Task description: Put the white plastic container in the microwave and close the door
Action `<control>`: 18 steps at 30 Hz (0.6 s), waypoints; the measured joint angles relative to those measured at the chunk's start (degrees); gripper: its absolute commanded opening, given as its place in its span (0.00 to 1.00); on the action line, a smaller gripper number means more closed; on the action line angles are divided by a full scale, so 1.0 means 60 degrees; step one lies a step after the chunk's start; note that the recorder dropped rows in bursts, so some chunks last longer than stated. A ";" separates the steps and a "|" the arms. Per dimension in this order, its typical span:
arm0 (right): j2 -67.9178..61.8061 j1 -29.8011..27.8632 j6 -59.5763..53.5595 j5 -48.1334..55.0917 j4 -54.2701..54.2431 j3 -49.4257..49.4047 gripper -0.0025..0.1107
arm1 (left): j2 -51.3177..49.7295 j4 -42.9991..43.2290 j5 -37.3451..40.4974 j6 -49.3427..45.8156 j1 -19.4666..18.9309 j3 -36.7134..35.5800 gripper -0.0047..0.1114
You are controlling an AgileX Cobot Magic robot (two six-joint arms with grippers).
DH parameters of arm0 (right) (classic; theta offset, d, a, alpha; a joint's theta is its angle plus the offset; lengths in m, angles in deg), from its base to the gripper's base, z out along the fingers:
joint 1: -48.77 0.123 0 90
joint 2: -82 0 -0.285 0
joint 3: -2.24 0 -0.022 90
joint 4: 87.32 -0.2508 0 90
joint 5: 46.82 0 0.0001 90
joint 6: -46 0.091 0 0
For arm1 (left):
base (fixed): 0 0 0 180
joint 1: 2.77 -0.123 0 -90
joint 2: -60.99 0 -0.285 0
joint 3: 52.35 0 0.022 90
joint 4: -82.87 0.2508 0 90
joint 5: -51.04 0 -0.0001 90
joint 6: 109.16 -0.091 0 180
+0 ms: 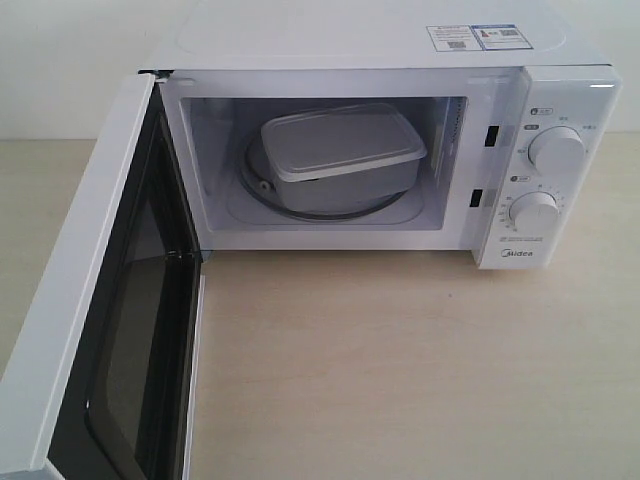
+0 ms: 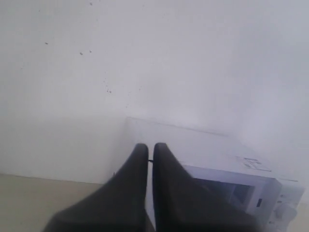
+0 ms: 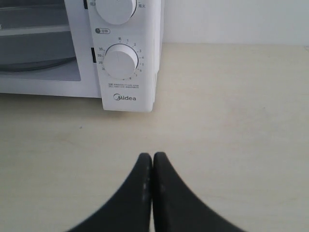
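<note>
The white plastic container rests inside the microwave on the glass turntable, lid on. The door is swung wide open to the left, its dark window facing inward. Neither gripper appears in the exterior view. In the left wrist view my left gripper is shut with nothing in it, held high and looking toward the microwave top and the wall. My right gripper is shut and empty above the table, in front of the microwave's dial panel.
A beige tabletop stretches in front of the microwave. The open door juts out along the left side toward the front edge. A white wall stands behind. Stickers lie on the microwave's top.
</note>
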 measured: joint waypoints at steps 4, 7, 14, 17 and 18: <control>0.0000 0.0000 0.0000 0.0000 0.0000 0.0000 0.02 | -0.0423 -0.0042 -0.0021 0.0218 0.0000 0.0163 0.08; 0.0000 0.0000 0.0000 0.0000 0.0000 0.0000 0.02 | -0.1748 -0.0058 0.0600 0.0039 0.0000 0.0442 0.08; 0.0000 0.0000 0.0000 0.0000 0.0000 0.0000 0.02 | -0.5263 0.0005 0.2637 -0.1406 0.0000 0.1661 0.08; 0.0000 0.0000 0.0000 0.0000 0.0000 0.0000 0.02 | -0.6743 0.0005 0.3330 -0.2094 0.0000 0.2065 0.08; 0.0000 0.0000 0.0000 0.0000 0.0000 0.0000 0.02 | -0.7107 0.0005 0.3553 -0.2272 0.0000 0.2140 0.08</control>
